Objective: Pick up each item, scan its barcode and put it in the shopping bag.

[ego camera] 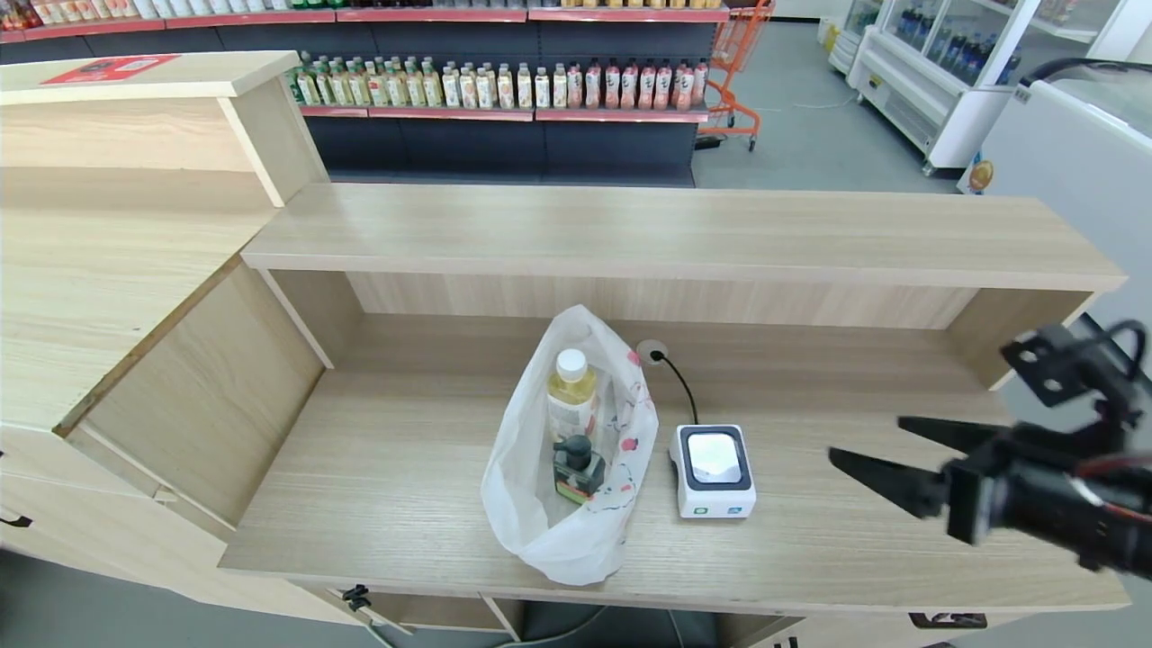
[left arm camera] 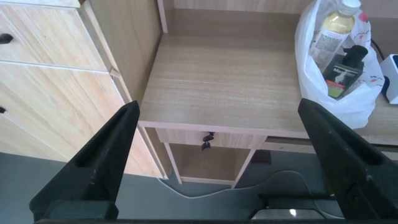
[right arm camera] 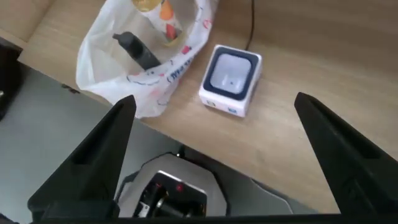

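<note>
A white plastic shopping bag [ego camera: 526, 486] lies open on the wooden counter [ego camera: 378, 486], left of the scanner. Inside it stand a yellow drink bottle [ego camera: 571, 385] with a white cap and a dark pump bottle [ego camera: 578, 466]. The white barcode scanner [ego camera: 713, 468] has its dark window facing up. My right gripper [ego camera: 866, 439] hangs open and holds nothing, to the right of the scanner and above the counter. From its wrist, the right gripper [right arm camera: 214, 102] looks down on the scanner [right arm camera: 230, 81] and bag [right arm camera: 124, 74]. My left gripper [left arm camera: 219, 106] is open short of the counter's front edge, well away from the bag [left arm camera: 348, 106].
A black cable [ego camera: 679, 382] runs from the scanner to a hole at the counter's back. A raised shelf [ego camera: 684, 234] overhangs the back, and a taller cabinet [ego camera: 117, 225] closes the left side. A drawer handle [left arm camera: 207, 142] sits below the front edge. Store shelves [ego camera: 504, 85] lie beyond.
</note>
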